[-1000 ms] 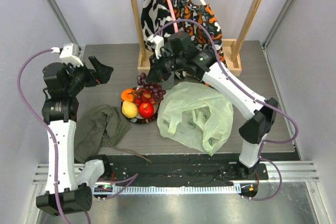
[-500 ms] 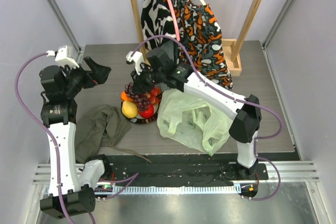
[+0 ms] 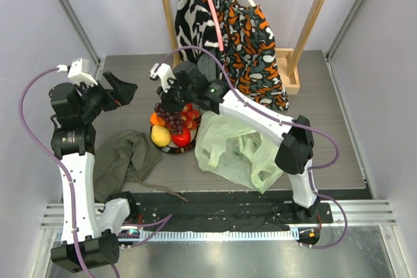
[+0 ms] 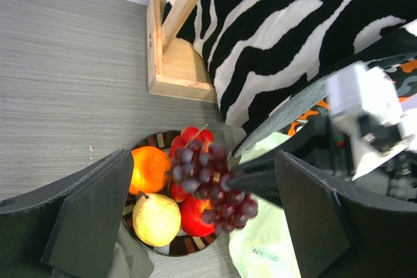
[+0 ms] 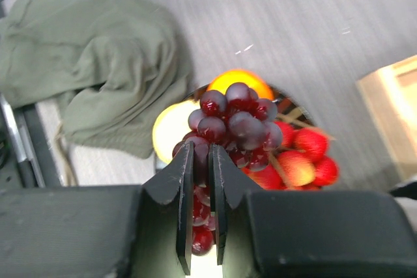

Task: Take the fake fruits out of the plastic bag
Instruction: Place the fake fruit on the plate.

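Note:
My right gripper (image 3: 171, 105) is shut on the dark purple grape bunch (image 5: 234, 122) and holds it just above the plate (image 3: 174, 148). The bunch also shows in the top view (image 3: 174, 120) and the left wrist view (image 4: 212, 183). On the plate lie a red apple (image 3: 182, 137), a yellow lemon-like fruit (image 3: 160, 135), an orange (image 3: 157, 119) and red strawberries (image 5: 301, 161). The pale-green plastic bag (image 3: 242, 148) lies crumpled right of the plate. My left gripper (image 3: 128, 87) is open and empty, raised left of the plate.
An olive-grey cloth (image 3: 124, 161) lies left of the plate. Patterned garments (image 3: 225, 27) hang on a wooden rack (image 3: 176, 73) at the back. Grey walls close in both sides.
My right gripper carried the grape bunch leftward from behind the plate to over the fruits. The left arm barely moved.

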Available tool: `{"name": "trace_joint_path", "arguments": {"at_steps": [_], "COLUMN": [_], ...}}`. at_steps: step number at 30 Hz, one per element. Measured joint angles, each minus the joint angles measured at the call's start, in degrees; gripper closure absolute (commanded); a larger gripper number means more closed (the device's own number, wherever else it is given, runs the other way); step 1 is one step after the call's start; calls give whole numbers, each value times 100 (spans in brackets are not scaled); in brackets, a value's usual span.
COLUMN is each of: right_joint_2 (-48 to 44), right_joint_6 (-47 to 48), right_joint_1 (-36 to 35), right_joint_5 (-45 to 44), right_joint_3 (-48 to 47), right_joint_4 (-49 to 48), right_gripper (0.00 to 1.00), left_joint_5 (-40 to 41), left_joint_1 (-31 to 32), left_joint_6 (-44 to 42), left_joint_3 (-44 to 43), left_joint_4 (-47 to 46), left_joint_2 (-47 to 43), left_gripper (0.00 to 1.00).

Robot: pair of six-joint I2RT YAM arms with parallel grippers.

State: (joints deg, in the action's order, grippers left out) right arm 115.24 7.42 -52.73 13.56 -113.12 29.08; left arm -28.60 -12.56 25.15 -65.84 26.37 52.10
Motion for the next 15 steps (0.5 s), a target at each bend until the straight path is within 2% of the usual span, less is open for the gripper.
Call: {"name": "trace_joint_path", "arguments": {"at_steps": [15], "right_joint_2": [37], "right_joint_6": [103], "right_joint_1": [-4], "right_joint_5": [-688], "right_joint_3": [-291], "right_joint_4": [-151], "right_gripper": [98], "left_joint_5": [-61], "left_joint_1": [-20], "left_joint_6": [190], "left_joint_3": [179], "left_joint_4": [-256], "left_joint_2": [13], "left_gripper": [5]}}
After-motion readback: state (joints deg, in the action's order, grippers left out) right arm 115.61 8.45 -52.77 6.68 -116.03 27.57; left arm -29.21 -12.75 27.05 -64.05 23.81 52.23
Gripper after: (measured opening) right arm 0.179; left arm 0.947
